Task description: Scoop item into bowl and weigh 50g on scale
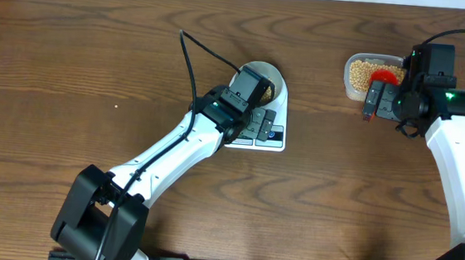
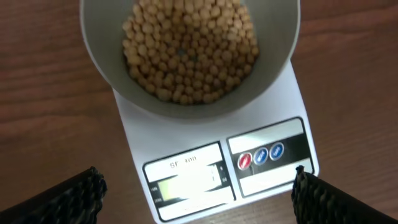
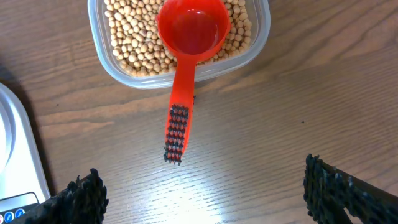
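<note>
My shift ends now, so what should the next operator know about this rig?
Left gripper open, empty, over the scale.
Right gripper open, empty, near the handle of the red scoop.
Bowl holding soybeans sits on the scale; scoop lies in the clear tub.
Done: beans in bowl.
Left: display washed out, so read the weight and adjust if needed.

Dark wood-grain table [image 1: 70,76], glare-lit
</note>
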Robot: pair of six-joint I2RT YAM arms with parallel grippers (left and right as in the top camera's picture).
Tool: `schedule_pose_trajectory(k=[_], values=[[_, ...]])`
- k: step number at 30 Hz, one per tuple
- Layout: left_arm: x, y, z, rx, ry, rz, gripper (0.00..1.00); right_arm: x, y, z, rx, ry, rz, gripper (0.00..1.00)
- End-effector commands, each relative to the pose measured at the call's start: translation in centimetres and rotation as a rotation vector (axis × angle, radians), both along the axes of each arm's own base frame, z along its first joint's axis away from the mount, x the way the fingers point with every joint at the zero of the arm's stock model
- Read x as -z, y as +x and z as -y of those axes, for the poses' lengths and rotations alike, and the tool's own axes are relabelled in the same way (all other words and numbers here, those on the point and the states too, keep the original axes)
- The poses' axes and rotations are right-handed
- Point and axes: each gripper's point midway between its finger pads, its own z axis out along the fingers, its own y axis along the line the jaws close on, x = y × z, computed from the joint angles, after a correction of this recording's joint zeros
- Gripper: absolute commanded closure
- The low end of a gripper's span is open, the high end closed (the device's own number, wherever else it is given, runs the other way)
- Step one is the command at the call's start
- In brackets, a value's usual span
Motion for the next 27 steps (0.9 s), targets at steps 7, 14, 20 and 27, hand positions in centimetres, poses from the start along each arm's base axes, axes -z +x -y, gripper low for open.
schedule_pose_trajectory(k=[7, 14, 20, 27], values=[[0.0, 0.6, -0.3, 0.010, 0.030, 0.032, 0.02, -1.6, 0.5, 0.0, -0.008, -0.003, 0.044, 0.01], [0.0, 0.6, -0.3, 0.012, 0.031, 0.033, 0.02, -1.6, 0.5, 0.0, -0.008, -0.003, 0.044, 0.01], [0.0, 0.7, -0.6, 0.024, 0.042, 0.037, 0.02, -1.6, 0.5, 0.0, -0.008, -0.003, 0.044, 0.01], [-1.7, 0.8, -2.0, 0.054, 0.065, 0.066, 0.02, -1.6, 0.5, 0.0, -0.008, -0.003, 0.044, 0.01]])
